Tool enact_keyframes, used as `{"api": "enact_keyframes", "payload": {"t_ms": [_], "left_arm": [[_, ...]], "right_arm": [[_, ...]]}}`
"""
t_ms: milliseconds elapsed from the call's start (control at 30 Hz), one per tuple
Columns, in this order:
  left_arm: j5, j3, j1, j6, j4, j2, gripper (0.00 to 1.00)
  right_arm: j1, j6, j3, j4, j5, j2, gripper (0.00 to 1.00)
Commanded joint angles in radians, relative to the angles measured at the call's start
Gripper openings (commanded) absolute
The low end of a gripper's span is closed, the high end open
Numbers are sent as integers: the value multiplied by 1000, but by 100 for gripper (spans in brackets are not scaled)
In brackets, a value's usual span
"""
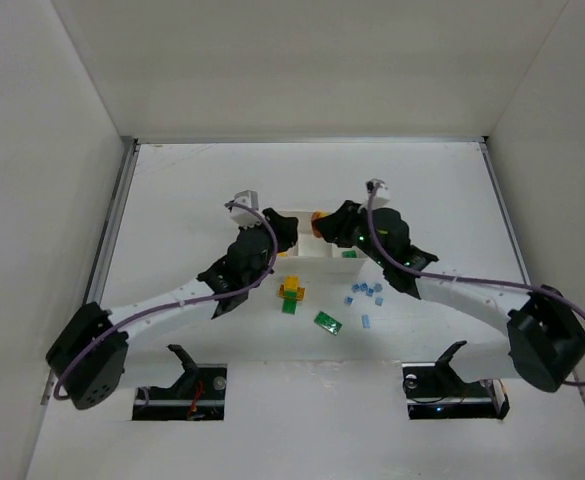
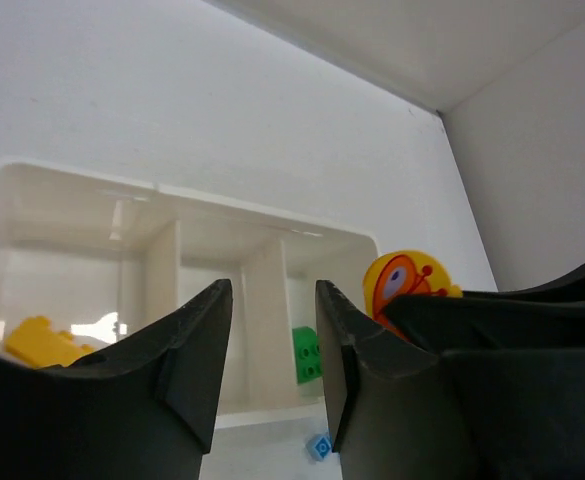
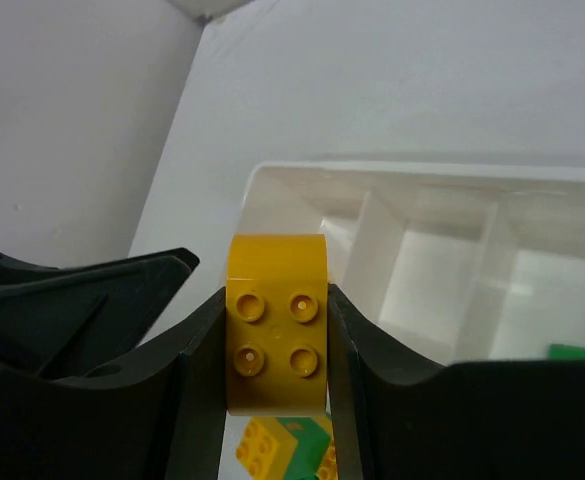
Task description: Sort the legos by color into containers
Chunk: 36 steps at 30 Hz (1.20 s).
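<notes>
The white three-compartment tray lies mid-table. My right gripper is shut on a yellow brick with a rounded end and an orange print, and holds it above the tray. My left gripper hovers open and empty right beside it, at the tray's left end. A yellow brick lies in the left compartment and a green brick in the right one. On the table lie a yellow-and-green cluster, a green plate and several light blue bricks.
The two grippers are very close together over the tray; the left one shows as a dark shape in the right wrist view. White walls enclose the table on the left, back and right. The arm bases sit at the near edge.
</notes>
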Motion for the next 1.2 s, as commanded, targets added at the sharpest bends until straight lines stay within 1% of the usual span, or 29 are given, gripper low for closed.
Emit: {"api": "enact_keyframes", "payload": {"t_ms": [0,200,333,400,533,633,667,733,767,800,900,933,967,1000,1033,1067,1100,1133,1167], "left_arm": [[-42,-96,34,11,-5,-141,35],[-72,-231,56,9,-155,-349,35],[-111,-301,57,9,-241,-453,35],[-123,-326,57,8,-263,-496,36],[-125,-351,46,6,-295,-548,37],[-125,-357,39,3,-315,-561,37],[-125,-360,37,0,-318,-562,37],[-120,-366,33,-8,-319,-561,37],[-115,-367,26,-12,-321,-558,37],[-114,-367,20,-18,-326,-554,37],[-111,-367,-6,-31,-350,-548,37],[-111,-367,-13,-32,-358,-548,37],[-111,-367,-20,-32,-364,-547,37],[-112,-367,-23,-32,-370,-545,37],[-114,-366,-24,-32,-375,-544,37],[-117,-366,-24,-32,-378,-541,37],[-117,-364,-23,-32,-381,-536,37],[-118,-361,-20,-32,-381,-533,37],[-118,-360,-17,-34,-381,-528,37]], "right_arm": [[93,-91,122,-21,87,102,33],[167,-111,287,-59,97,298,35],[181,-116,388,-87,101,404,36],[184,-116,431,-100,106,441,39],[191,-123,471,-114,156,471,65],[196,-139,453,-110,178,442,76],[198,-142,442,-108,184,428,77],[210,-145,399,-108,201,379,76],[224,-151,364,-104,210,345,74],[242,-161,324,-101,219,310,70],[312,-181,204,-113,264,209,48],[340,-180,166,-123,288,175,44],[368,-172,132,-140,314,144,43],[400,-166,100,-163,348,115,45],[423,-159,83,-185,371,101,49],[444,-148,77,-209,391,92,57],[461,-137,75,-235,403,90,68],[477,-128,81,-257,411,92,77],[493,-125,92,-274,417,102,84]]}}
